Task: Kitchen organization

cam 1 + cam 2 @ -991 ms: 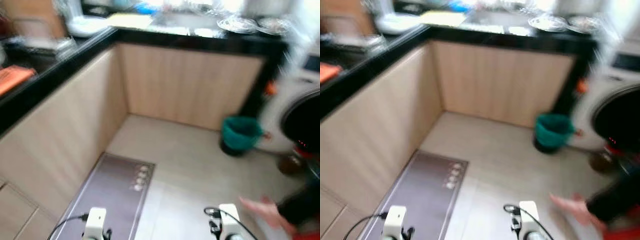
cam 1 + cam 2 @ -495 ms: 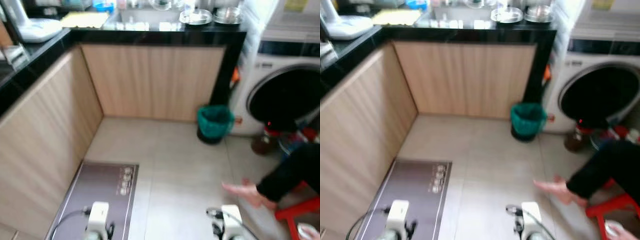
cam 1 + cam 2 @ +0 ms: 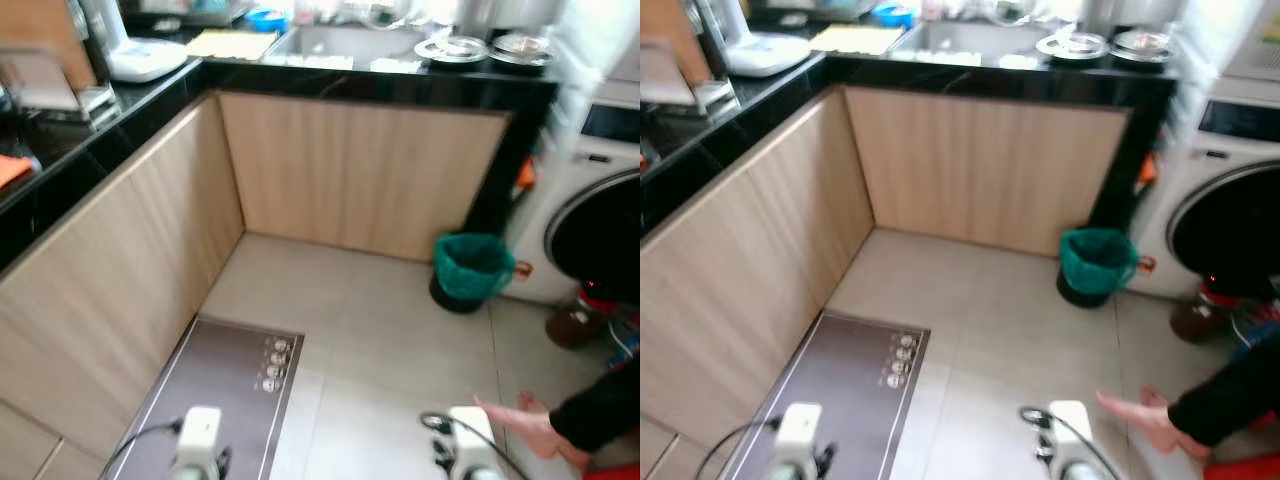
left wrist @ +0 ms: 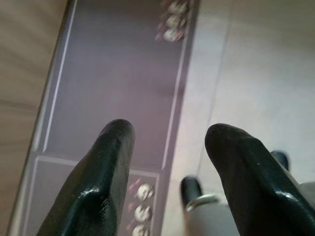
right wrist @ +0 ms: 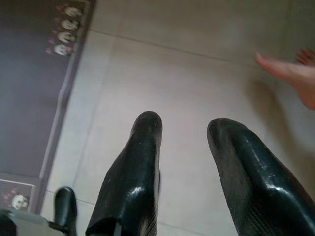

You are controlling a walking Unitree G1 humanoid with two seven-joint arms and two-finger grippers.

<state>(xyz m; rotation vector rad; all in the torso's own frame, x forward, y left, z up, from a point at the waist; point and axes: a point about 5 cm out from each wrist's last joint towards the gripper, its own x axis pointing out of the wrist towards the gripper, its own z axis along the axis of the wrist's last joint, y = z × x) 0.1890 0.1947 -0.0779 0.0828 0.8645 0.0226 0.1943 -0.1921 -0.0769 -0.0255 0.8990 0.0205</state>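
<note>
Kitchen corner: black countertop (image 3: 120, 110) over wood-grain cabinets (image 3: 360, 170), with a sink (image 3: 345, 42) and two metal dishes (image 3: 450, 48) along the far run. On the tiled floor (image 3: 380, 340) lie a purple mat (image 3: 215, 390) and a green-lined bin (image 3: 470, 268) beside a washing machine (image 3: 600, 200); a person's bare foot (image 3: 520, 425) rests at right. Left gripper (image 4: 167, 135) hangs above the mat and right gripper (image 5: 184, 123) above bare tile, both with fingers parted and empty.

Counter (image 3: 330, 82) wraps left side and far wall; sink (image 3: 345, 42) set in far run. Washing machine (image 3: 600, 200) right of counter end; bin (image 3: 470, 270) on floor before it. Mat (image 3: 215, 395) on floor near left cabinets (image 3: 110, 290). Person's foot (image 3: 525, 428) on floor, right.
</note>
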